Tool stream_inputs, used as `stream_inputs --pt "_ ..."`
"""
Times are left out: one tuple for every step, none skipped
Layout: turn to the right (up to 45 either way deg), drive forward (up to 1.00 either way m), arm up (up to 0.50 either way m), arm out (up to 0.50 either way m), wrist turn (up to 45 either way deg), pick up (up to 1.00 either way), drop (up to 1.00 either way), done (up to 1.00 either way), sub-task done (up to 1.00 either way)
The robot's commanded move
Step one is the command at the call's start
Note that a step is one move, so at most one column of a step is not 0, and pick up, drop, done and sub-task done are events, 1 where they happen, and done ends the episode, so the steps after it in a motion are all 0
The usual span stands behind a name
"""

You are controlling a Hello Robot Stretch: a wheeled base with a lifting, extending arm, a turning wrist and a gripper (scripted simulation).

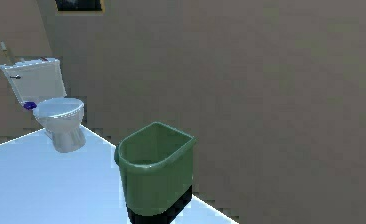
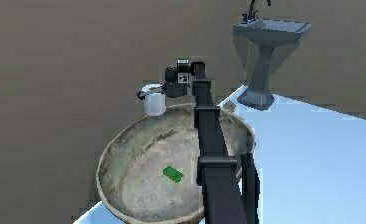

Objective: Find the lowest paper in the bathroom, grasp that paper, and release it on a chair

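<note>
At the arm side view's left, a small white cylinder (image 2: 151, 99), by shape and colour likely the paper roll, shows at the far rim of a wide round bin of dull worn grey-beige (image 2: 109, 160); we cannot tell whether it rests there or hangs free. Just right of it and slightly higher is the dark body of the fingers (image 2: 164, 86), which reach left across the upper part of the cylinder, its axis upright as far as we can judge. We cannot tell how the fingers stand, nor whether they hold anything. Right again runs the dark square arm bar (image 2: 217, 150), then a grey pedestal sink (image 2: 263, 50)
</note>
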Motion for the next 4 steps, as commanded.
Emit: stream_inputs --pt "0.0 0.0 0.08 0.0 0.0 0.0 0.0 0.0 0.0" --pt "0.0 0.0 0.0 0.0 -45.0 0.0 0.0 0.0 0.0" --pt "0.0 0.0 0.0 0.0 -45.0 0.0 0.0 0.0 0.0" --pt "0.0 0.0 0.0 0.0 -9.0 0.0 0.0 0.0 0.0"
